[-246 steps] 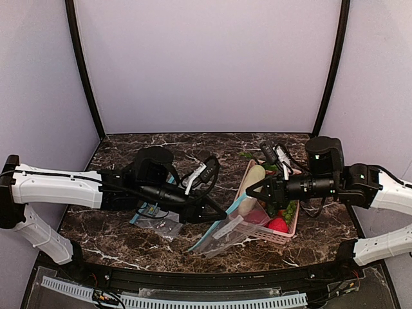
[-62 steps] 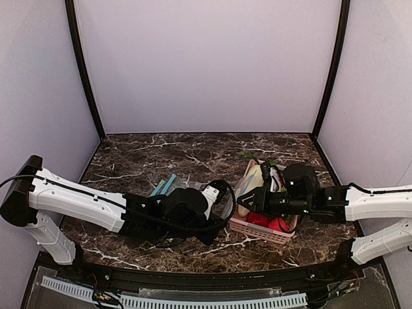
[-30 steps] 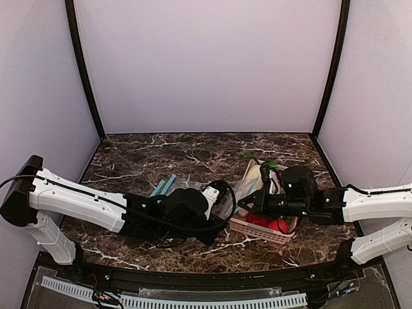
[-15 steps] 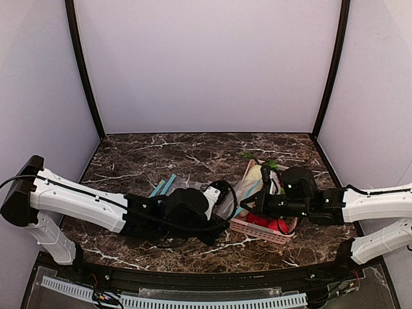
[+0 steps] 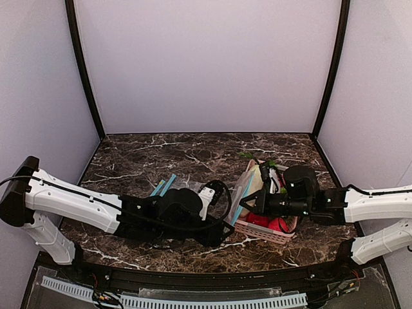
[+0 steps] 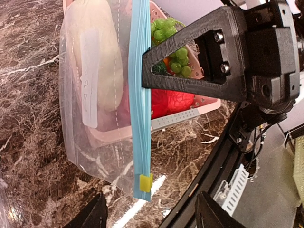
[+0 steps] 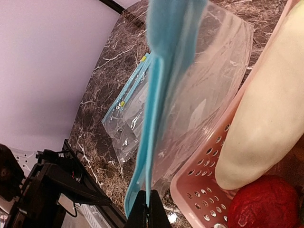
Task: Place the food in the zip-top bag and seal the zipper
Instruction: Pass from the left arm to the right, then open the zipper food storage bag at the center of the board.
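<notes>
A clear zip-top bag (image 6: 90, 95) hangs upright in front of the pink basket (image 5: 270, 235), with nothing inside it. My right gripper (image 7: 149, 209) is shut on its light blue zipper (image 7: 153, 118), pinching the strip partway along (image 6: 144, 76). The yellow slider (image 6: 146, 182) sits at the strip's lower end. My left gripper (image 6: 152, 214) is open just below that end, fingers wide apart and touching nothing. Two red fruits (image 5: 257, 220) (image 5: 279, 224) lie in the basket's near end; one shows in the right wrist view (image 7: 266, 204).
The basket also holds a long white radish (image 7: 266, 118), green grapes (image 6: 173, 40) and something orange. Spare flat bags (image 5: 164, 187) lie on the marble table behind my left arm. The table's black front rail (image 6: 223, 161) runs close under the left gripper.
My left gripper has opened and let go of the bag's lower end. The right gripper has shut on the zipper strip, and the bag now hangs from it alone.
</notes>
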{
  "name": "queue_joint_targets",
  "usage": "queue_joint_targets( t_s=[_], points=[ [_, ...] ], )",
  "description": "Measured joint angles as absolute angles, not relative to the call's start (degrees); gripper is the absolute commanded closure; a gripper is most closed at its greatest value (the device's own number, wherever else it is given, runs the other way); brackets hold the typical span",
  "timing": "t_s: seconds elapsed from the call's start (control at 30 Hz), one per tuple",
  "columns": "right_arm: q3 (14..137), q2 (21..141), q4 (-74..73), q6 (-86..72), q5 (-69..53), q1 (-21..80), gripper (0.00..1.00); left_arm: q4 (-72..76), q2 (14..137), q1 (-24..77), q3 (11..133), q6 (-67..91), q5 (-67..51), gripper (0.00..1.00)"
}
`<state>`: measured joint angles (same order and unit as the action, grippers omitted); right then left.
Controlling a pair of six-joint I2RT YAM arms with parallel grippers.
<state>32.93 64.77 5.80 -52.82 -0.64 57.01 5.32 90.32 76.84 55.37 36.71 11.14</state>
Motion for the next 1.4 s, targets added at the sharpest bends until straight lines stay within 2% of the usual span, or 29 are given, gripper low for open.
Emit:
queue_joint_targets(
  t_s=[0.17,0.57,1.23,1.4],
  points=[
    [32.9,63.3,5.8,-47.6,-3.1,57.0,1.0,4.4,87.0,76.8,55.4,38.4,10.9,0.29],
    [33.1,62.0,4.9,-41.5,-7.6,57.0,1.0,4.2,90.5,73.5,62.8,39.9,6.4,0.3],
    [33.1,62.0,4.7,-40.7,-9.3,57.0,1.0,-2.7,95.7,71.9,66.9,38.1,9.3,0.56],
    [33.1,61.9,4.7,-40.7,-9.2,57.0,1.0,-6.3,97.6,71.9,70.4,37.0,11.4,0.59]
  ],
)
